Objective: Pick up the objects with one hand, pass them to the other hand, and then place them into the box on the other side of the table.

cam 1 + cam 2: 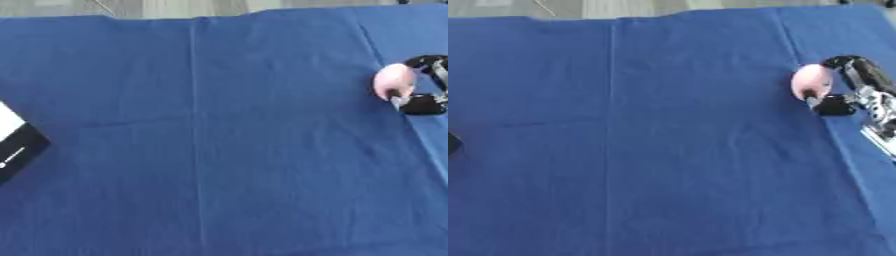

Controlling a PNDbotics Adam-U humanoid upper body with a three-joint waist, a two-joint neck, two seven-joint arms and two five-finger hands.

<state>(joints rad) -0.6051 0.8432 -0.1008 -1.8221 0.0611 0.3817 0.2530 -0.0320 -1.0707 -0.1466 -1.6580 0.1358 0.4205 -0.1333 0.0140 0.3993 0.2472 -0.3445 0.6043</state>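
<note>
Bench (219,150) covered by a creased blue cloth fills both views. Right hand (859,95), black with silver joints, enters from the right edge at upper mid-height; its fingers (852,65) arch over the top of a small, rounded pale pink object (811,81) while the thumb sits beneath it, so the object is gripped between them. Whether the pink object touches the cloth or sits just above it cannot be told. At the left edge, a box with a black side and a white face (16,145) shows only partly, well apart from the hand. Left hand does not show in either view.
</note>
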